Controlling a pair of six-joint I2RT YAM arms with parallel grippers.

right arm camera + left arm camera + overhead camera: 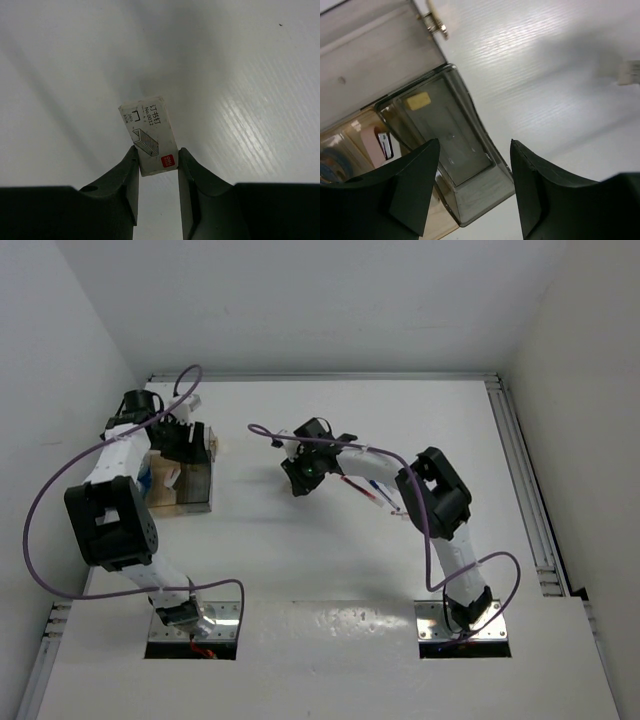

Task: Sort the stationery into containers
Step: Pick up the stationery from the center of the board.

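My right gripper (157, 156) is shut on a small white staple box (149, 134) with a red logo, held above the bare white table. In the top view this gripper (300, 478) is at the table's middle. Thin red and blue pens (373, 490) lie under the right forearm. My left gripper (475, 145) is open and empty above a clear smoky box (470, 165) that holds a beige eraser (417, 101). A second clear box beside it holds a pink-white piece (372, 140) and a blue roll (329, 165). The boxes (190, 490) stand at the left, under the left gripper (185, 445).
The small white staple box is held above the table beyond the boxes. A metal hinge (437, 25) sits at the back edge. Purple cables (60, 470) loop round both arms. Aluminium rails (525, 480) run along the table's right side.
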